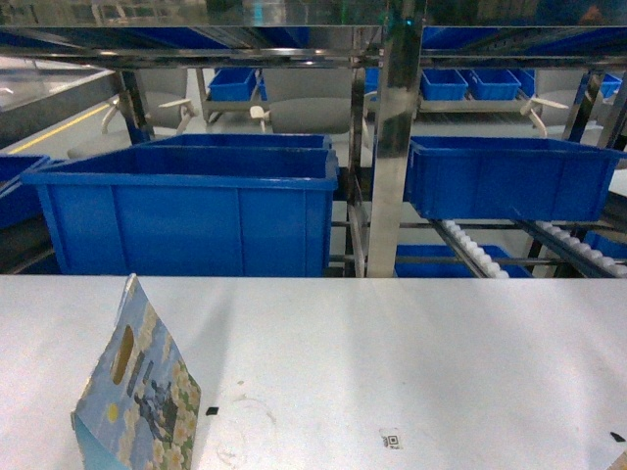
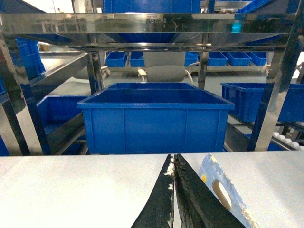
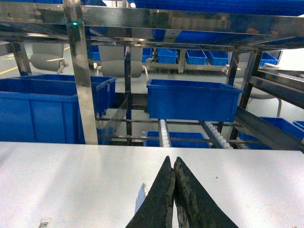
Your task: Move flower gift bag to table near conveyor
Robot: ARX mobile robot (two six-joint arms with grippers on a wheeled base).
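Observation:
The flower gift bag (image 1: 137, 401) stands upright on the white table (image 1: 392, 352) at the near left, its handle hole near the top. In the left wrist view my left gripper (image 2: 173, 159) is shut with nothing between its black fingers. The flower gift bag (image 2: 223, 194) stands just to its right, apart from it. My right gripper (image 3: 172, 161) is also shut and empty over the table (image 3: 71, 175); a pale blue-white sliver (image 3: 141, 194) shows beside its left finger. The conveyor (image 1: 475, 253), with its white rollers, runs beyond the table's far edge at the right. Neither gripper shows in the head view.
A large blue bin (image 1: 186, 206) sits behind the table's far edge at the left, another blue bin (image 1: 509, 176) on the rack at the right. A steel post (image 1: 392, 147) stands between them. A small QR mark (image 1: 391, 439) lies on the tabletop.

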